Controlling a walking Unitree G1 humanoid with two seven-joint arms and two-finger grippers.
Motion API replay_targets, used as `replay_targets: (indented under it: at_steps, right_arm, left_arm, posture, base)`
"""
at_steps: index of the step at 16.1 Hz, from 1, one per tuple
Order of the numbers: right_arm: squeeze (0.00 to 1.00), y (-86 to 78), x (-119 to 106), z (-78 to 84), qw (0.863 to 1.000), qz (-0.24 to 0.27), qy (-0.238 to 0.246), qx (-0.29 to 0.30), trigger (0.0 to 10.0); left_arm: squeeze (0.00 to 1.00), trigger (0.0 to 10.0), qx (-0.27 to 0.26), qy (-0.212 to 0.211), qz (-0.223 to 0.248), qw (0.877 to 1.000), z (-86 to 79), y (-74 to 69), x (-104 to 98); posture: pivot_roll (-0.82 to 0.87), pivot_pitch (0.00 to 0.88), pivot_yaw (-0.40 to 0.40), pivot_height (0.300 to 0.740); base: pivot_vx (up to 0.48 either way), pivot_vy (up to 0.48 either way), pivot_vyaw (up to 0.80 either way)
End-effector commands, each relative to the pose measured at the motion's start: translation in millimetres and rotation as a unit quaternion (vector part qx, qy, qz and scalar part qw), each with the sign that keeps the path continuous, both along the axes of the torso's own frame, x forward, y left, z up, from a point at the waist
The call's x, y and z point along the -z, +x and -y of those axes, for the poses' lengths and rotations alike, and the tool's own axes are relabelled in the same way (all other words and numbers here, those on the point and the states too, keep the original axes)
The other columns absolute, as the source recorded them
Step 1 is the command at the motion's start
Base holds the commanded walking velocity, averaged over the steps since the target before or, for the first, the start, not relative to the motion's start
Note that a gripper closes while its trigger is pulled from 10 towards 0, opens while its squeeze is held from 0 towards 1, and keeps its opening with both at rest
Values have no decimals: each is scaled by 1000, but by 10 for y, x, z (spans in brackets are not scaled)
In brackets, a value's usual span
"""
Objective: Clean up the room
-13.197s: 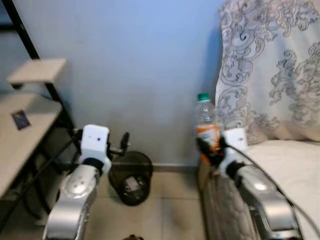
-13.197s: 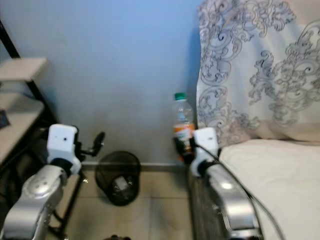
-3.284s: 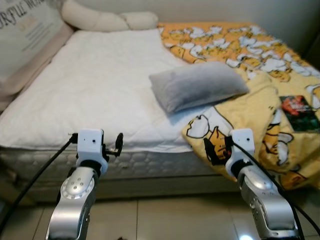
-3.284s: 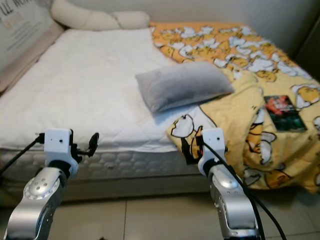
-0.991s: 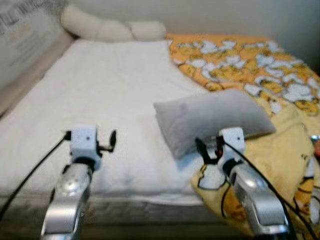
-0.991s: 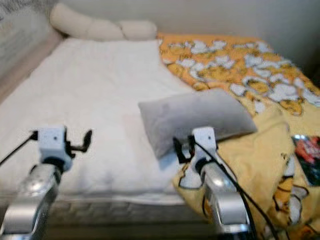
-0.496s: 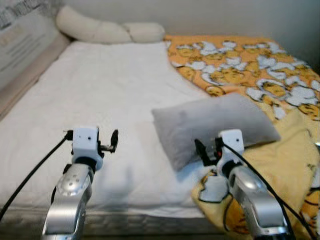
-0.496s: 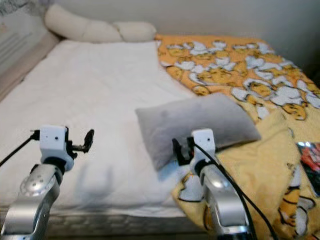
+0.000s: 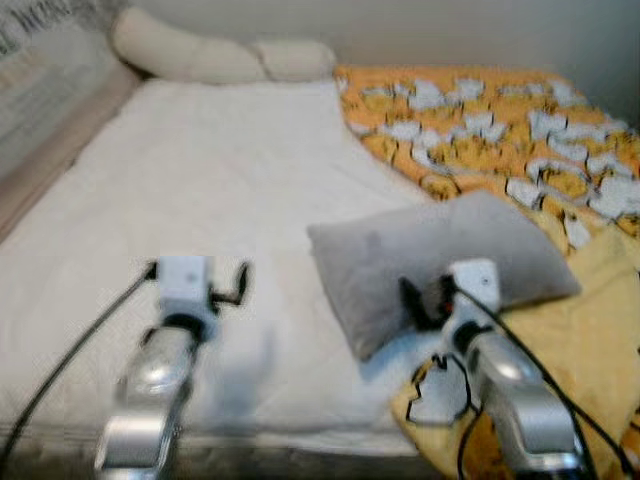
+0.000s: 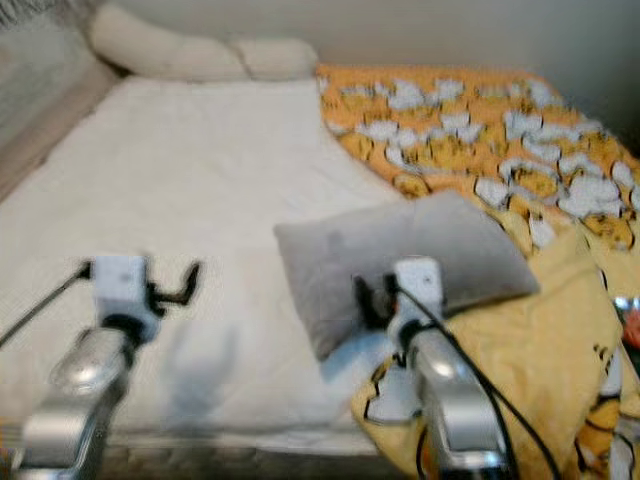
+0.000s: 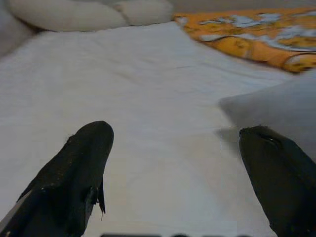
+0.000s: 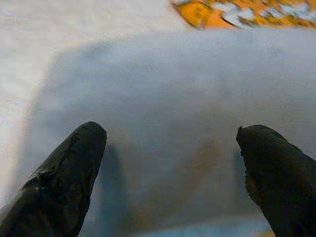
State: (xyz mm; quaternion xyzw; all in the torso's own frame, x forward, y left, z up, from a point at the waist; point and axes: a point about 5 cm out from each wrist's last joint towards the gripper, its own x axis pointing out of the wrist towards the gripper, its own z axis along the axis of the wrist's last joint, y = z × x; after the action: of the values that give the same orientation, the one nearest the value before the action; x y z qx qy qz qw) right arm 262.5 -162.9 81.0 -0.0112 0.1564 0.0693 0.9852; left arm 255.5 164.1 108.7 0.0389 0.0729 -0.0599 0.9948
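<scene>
Grey pillow (image 9: 440, 255), lengthwise roughly left-right

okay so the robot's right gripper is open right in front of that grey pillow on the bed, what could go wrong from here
1. The right gripper is open and aimed at the broad face of the grey pillow; soft fabric there could slip out of a shallow pinch.
2. The pillow's right end overlaps the yellow patterned blanket, so a low grab might catch the blanket too and drag it.
3. The head views are blurred, suggesting motion, so the approach may land off target.
</scene>
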Motion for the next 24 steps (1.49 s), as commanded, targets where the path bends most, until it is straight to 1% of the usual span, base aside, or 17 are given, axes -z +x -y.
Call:
replay_targets:
  at_steps: [1,2,3,4,5,7,9,11,13,15,17,18,19,20,21,22,24]
  right_arm:
    - [1000,31,-76,-13,1000,9,11,4,10000]
    - [1000,47,-92,4,1000,4,23,18,10000]
    - [1000,53,-81,67,997,-14,51,61,10000]
    - [1000,53,-81,67,997,-14,51,61,10000]
    - [1000,59,-69,115,993,-27,70,93,10000]
    - [1000,138,-101,181,978,-46,138,150,10000]
    - [1000,254,-46,266,963,-73,172,192,10000]
    - [1000,286,-11,307,955,-90,185,215,10000]
    - [1000,408,17,301,939,-122,212,243,10000]
    - [1000,664,46,259,928,-139,250,237,10000]
    - [984,762,76,205,923,-161,265,228,10000]
    - [459,820,104,172,908,-175,295,240,10000]
    - [0,853,127,160,895,-186,312,260,10000]
    - [0,865,133,162,891,-188,315,268,10000]
    - [0,867,175,162,876,-209,321,293,4824]
    - [0,855,214,152,867,-223,326,305,0]
    - [0,844,257,133,861,-229,331,311,0]
  left_arm:
    - [0,10000,3,5,0,1000,-9,-21,-8]
    - [0,10000,11,9,1,1000,9,-26,-6]
    - [0,10000,32,13,7,999,51,-45,-22]
    - [0,10000,32,13,7,999,51,-45,-22]
    - [0,10000,48,13,9,999,83,-56,-44]
    - [0,10000,99,8,8,995,172,-60,-94]
    - [0,10000,149,20,5,989,227,-40,-102]
    - [0,10000,164,20,1,986,221,-36,-114]
    - [0,10000,208,28,-12,978,226,-16,-122]
    - [0,10000,242,36,-14,969,265,42,-128]
    - [0,10000,239,39,-13,970,248,58,-144]
    - [0,10000,240,36,-14,970,236,53,-156]
    - [0,10000,248,32,-20,968,234,44,-150]
    - [0,10000,252,32,-23,967,234,43,-147]
    - [0,10000,291,31,-38,956,299,13,-124]
    - [0,10000,305,32,-41,951,318,3,-122]
    - [0,10000,301,26,-60,951,293,-5,-101]
  posture:
    - [-79,0,-14,740]
    - [-75,0,-18,740]
    - [-69,0,-22,740]
    - [-69,0,-22,740]
    - [-71,0,-20,740]
    - [-78,0,-12,740]
    - [-54,0,-27,740]
    - [-49,0,-28,740]
    - [-66,0,-9,740]
    - [-41,0,-27,740]
    - [-27,0,-36,740]
    - [-26,0,-29,740]
    - [-39,0,-15,740]
    - [-39,0,-15,740]
    - [-37,0,-20,740]
    - [-34,0,-23,740]
    - [-31,0,-25,740]
  base:
    - [0,0,0]
    - [0,0,0]
    - [0,0,0]
    - [0,0,0]
    - [0,0,0]
    - [0,0,0]
    - [0,0,0]
    - [0,0,0]
    - [0,0,0]
    - [0,0,0]
    - [0,0,0]
    - [0,0,0]
    - [0,0,0]
    - [0,0,0]
    - [0,0,0]
    - [0,0,0]
    - [0,0,0]
